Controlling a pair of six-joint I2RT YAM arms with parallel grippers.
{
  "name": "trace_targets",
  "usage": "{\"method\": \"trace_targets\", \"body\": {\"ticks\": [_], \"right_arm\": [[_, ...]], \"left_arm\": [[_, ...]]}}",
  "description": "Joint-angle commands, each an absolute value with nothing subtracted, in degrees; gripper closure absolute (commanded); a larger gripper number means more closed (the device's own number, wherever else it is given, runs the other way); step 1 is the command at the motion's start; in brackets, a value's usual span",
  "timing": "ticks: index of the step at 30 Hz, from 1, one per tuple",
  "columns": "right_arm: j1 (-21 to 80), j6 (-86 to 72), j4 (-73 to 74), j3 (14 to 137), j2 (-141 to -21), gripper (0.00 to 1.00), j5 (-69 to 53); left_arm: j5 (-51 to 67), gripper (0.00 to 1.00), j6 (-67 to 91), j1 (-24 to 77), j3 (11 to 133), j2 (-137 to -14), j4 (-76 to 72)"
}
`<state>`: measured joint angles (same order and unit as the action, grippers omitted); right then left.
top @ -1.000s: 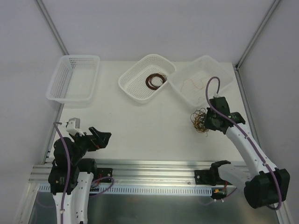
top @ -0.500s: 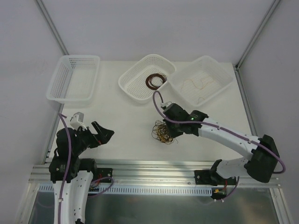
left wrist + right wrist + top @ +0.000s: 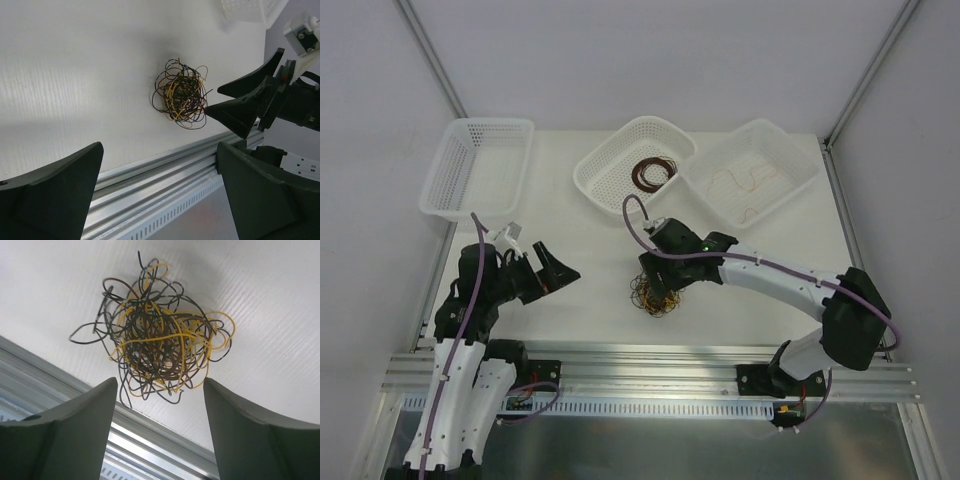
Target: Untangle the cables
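Observation:
A tangled ball of thin black, brown and yellow cables (image 3: 653, 296) (image 3: 157, 347) (image 3: 181, 94) lies on the white table near its front rail. My right gripper (image 3: 663, 281) (image 3: 160, 405) hangs open just above the ball's near side, with nothing between its fingers. My left gripper (image 3: 552, 271) (image 3: 160, 192) is wide open and empty, well to the left of the tangle. A coil of dark brown cable (image 3: 653, 172) rests in the middle basket. Tan cable (image 3: 745, 183) lies in the right basket.
Three white mesh baskets stand along the back: left (image 3: 478, 168), middle (image 3: 610, 185), right (image 3: 787, 185). The aluminium rail (image 3: 650, 357) runs along the table's front edge, just below the tangle.
The right arm carried the tangle from the right side toward the table's middle front and opened, leaving it on the table. The left arm swung slightly right.

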<state>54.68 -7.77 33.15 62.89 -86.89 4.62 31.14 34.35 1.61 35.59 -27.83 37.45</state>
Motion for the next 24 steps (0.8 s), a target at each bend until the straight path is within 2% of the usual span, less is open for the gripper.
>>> {"method": "trace_targets", "body": {"ticks": [1,9,19,22,23,24], "right_arm": [[52.9,-9.5,30.7,61.6,-78.6,0.26,3.6],[47.0,-18.4,26.8,51.3,-65.1,0.26,5.5],[45.4,-26.9,14.9,36.8,-54.8,0.27,2.2],[45.4,-28.1,13.2,34.5,-53.2,0.28,2.6],[45.4,-28.6,12.7,34.0,-52.8,0.28,2.7],[45.4,-28.7,12.4,33.6,-52.7,0.28,2.8]], "left_arm": [[31.1,0.01,36.9,6.1,36.0,-31.3,30.0],[18.1,0.02,36.0,28.5,41.1,-47.7,21.5],[5.1,0.11,16.7,47.5,49.4,-67.6,19.7],[4.4,0.17,14.9,48.5,50.4,-72.0,19.4],[4.9,0.24,14.6,48.6,50.6,-72.9,19.3],[4.9,0.27,14.1,48.9,50.9,-74.5,19.2]]}}
